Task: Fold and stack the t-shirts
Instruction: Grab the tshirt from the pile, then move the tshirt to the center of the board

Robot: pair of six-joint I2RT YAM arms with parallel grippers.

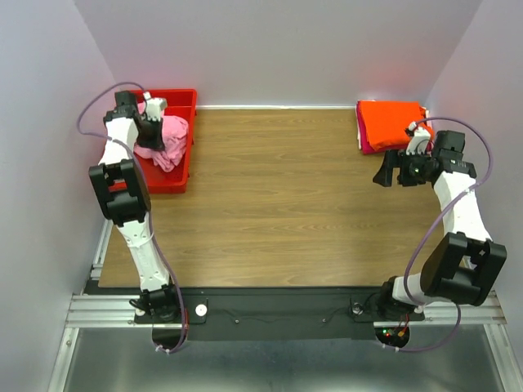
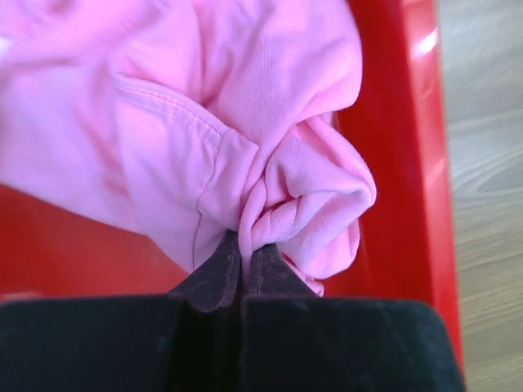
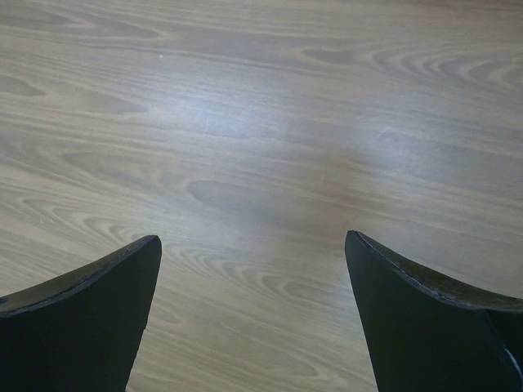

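Note:
A crumpled light pink t-shirt (image 1: 166, 140) lies in the red tray (image 1: 181, 175) at the far left. My left gripper (image 1: 149, 129) is shut on a fold of this shirt, and the left wrist view shows the pink cloth (image 2: 270, 147) pinched between my closed fingers (image 2: 219, 273). A folded bright orange t-shirt (image 1: 391, 121) lies at the far right on a darker pink-red one (image 1: 365, 145), only an edge of which shows. My right gripper (image 1: 392, 170) is open and empty over bare wood, just near of that stack; its fingers (image 3: 106, 302) stand wide apart.
The red tray's wall (image 2: 400, 147) runs along the right of the left wrist view, with wooden table (image 2: 486, 204) beyond it. The wooden table (image 1: 278, 196) spans the middle. Pale walls enclose the back and sides.

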